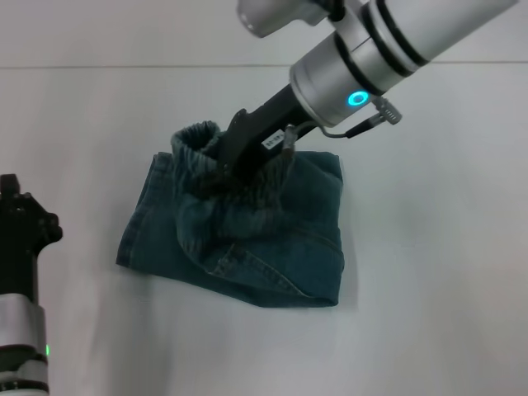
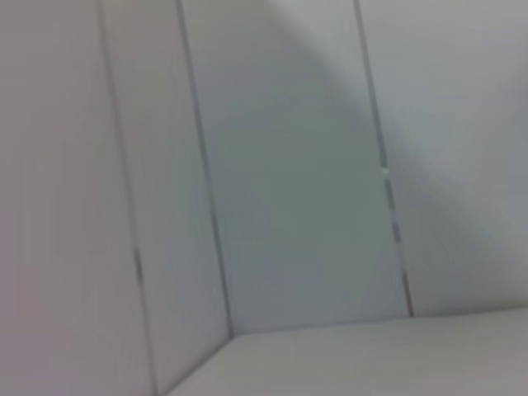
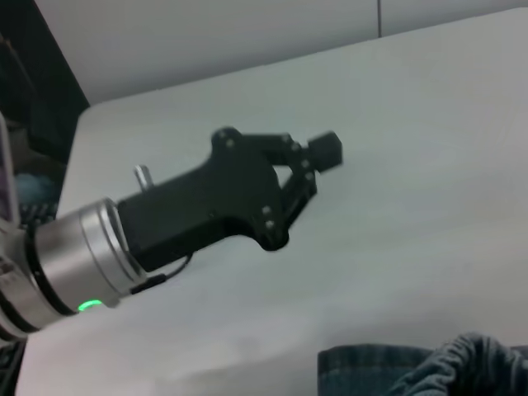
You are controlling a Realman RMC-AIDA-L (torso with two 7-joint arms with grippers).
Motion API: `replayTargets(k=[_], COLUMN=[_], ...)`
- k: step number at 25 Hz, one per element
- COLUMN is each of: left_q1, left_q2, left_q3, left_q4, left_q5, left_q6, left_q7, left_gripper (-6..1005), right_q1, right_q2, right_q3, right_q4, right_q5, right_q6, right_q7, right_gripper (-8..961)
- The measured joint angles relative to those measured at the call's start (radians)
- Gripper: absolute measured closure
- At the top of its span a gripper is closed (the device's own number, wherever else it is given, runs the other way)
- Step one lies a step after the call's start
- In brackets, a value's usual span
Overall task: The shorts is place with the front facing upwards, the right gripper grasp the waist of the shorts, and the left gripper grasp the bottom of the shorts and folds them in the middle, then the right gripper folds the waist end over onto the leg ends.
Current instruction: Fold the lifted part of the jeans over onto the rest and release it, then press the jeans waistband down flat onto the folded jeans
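The blue denim shorts point(image 1: 272, 247) lie folded on the white table, and a strip of them shows in the right wrist view point(image 3: 412, 367). Their ruffled elastic waist point(image 1: 198, 140) is bunched and lifted above the flat denim. My right gripper point(image 1: 221, 171) reaches down from the upper right and is shut on that waist, with fabric gathered around its fingers. I cannot tell which flat edge is the leg ends. My left gripper point(image 1: 21, 227) is moving above the table at the head view's left edge, away from the shorts. It also shows in the right wrist view point(image 3: 323, 153).
The white table point(image 1: 429, 272) spreads on all sides of the shorts. The left wrist view shows only pale wall panels point(image 2: 289, 181) and a bit of table surface.
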Motion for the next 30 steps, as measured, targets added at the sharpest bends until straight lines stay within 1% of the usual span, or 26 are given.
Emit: replayTargets(k=[4,10,13,14,15,17,18,19,20,21,22,23,25,26,28,30], left_q1=[0.002,-0.004,-0.008,-0.012,-0.012,-0.017,-0.021,-0.026,-0.031,-0.035,-0.039,-0.042,-0.049,-0.054,-0.076,-0.104], left_q2=[0.0,0.0,0.001,0.003,0.004,0.009,0.011,0.014,0.016,0.02,0.024,0.033,0.047,0.05,0.05,0.041], left_q3=[-0.002,-0.003,-0.005,-0.017,-0.023,-0.034,-0.034,-0.031,-0.026,-0.022,-0.018,-0.015,-0.014,-0.014,-0.005,0.006], left_q4=[0.001,0.0,0.0,0.0,0.0,0.01,0.018,0.032,0.047,0.065,0.079,0.096,0.108,0.111,0.129,0.145], left_q5=[0.0,0.0,0.0,0.002,0.003,0.011,0.016,0.03,0.051,0.09,0.132,0.206,0.324,0.357,0.475,0.577], left_q6=[0.022,0.037,0.037,0.038,0.039,0.04,0.041,0.046,0.05,0.061,0.072,0.091,0.111,0.116,0.129,0.132], left_q7=[-0.003,-0.009,-0.01,-0.028,-0.043,-0.11,-0.136,-0.173,-0.204,-0.24,-0.276,-0.335,-0.423,-0.448,-0.502,-0.519], left_gripper=[999,999,999,999,999,999,999,999,999,999,999,999,999,999,999,998], right_q1=[0.002,0.003,0.001,-0.004,-0.021,-0.076,-0.161,-0.161,-0.196,-0.246,-0.285,-0.332,-0.395,-0.43,-0.479,-0.517], right_q2=[0.001,0.001,0.001,0.001,0.0,-0.004,-0.008,-0.008,-0.009,-0.01,-0.01,-0.011,-0.012,-0.012,-0.012,-0.013], right_q3=[-0.031,-0.039,-0.039,-0.038,-0.034,-0.028,-0.014,-0.014,-0.004,0.015,0.033,0.061,0.108,0.142,0.193,0.245], right_q4=[-0.002,-0.008,-0.016,-0.022,-0.038,-0.088,-0.165,-0.165,-0.195,-0.231,-0.255,-0.272,-0.283,-0.281,-0.267,-0.247], right_q5=[0.036,0.068,0.071,0.072,0.083,0.12,0.177,0.177,0.201,0.234,0.26,0.296,0.345,0.372,0.402,0.418], right_q6=[0.04,0.05,0.062,0.067,0.077,0.102,0.142,0.142,0.157,0.173,0.183,0.192,0.199,0.202,0.206,0.215], right_q7=[0.005,-0.002,-0.004,-0.007,-0.012,-0.028,-0.055,-0.055,-0.069,-0.096,-0.117,-0.148,-0.192,-0.214,-0.244,-0.262], right_gripper=[831,616,467,418,368,290,251,211,172,133,122,110,87,75,53,40])
